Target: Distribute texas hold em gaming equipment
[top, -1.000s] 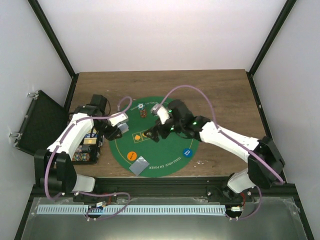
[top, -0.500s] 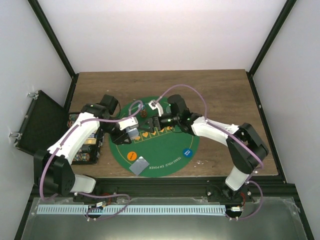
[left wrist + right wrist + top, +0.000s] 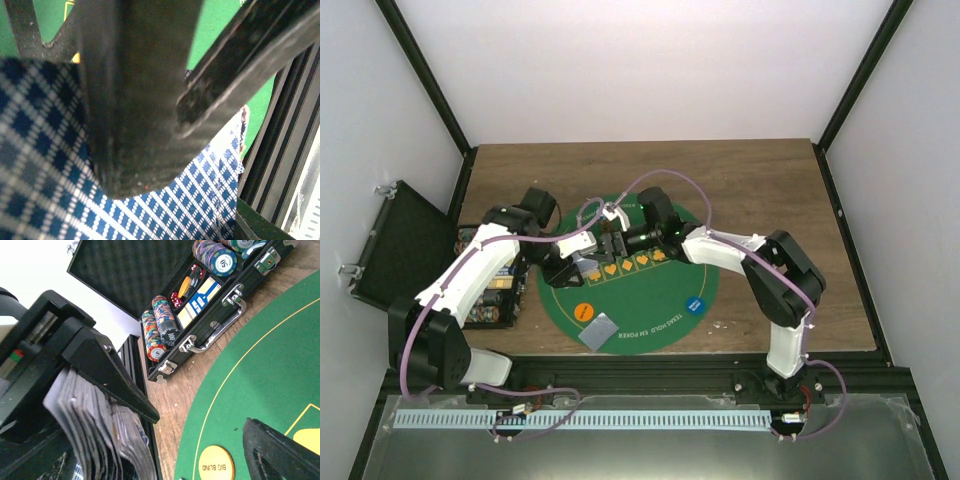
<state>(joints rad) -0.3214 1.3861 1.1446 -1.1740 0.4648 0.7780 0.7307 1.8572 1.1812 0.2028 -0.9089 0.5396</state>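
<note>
My left gripper (image 3: 579, 268) is shut on a deck of playing cards (image 3: 586, 266) over the left side of the round green mat (image 3: 660, 290). In the left wrist view a dark finger (image 3: 140, 100) lies across the top card's blue-checked back (image 3: 200, 200). My right gripper (image 3: 614, 243) has a finger pressed on that deck's top card. In the right wrist view, the fanned card edges (image 3: 95, 435) fill the lower left and one of my own fingers (image 3: 280, 450) shows at the lower right. An orange "big blind" disc (image 3: 584, 311) (image 3: 216, 466), a blue disc (image 3: 694, 304) and a few grey-backed cards (image 3: 601, 331) lie on the mat.
An open black case (image 3: 492, 290) stands left of the mat, its lid (image 3: 395, 240) laid back. It holds stacked chips (image 3: 160, 325), dice and a card box. A black rail (image 3: 640, 365) runs along the near table edge. Bare wood (image 3: 770, 190) lies right of the mat.
The right arm swung left across the mat until its gripper came up against the left gripper. The left gripper carried the deck a little further right over the mat.
</note>
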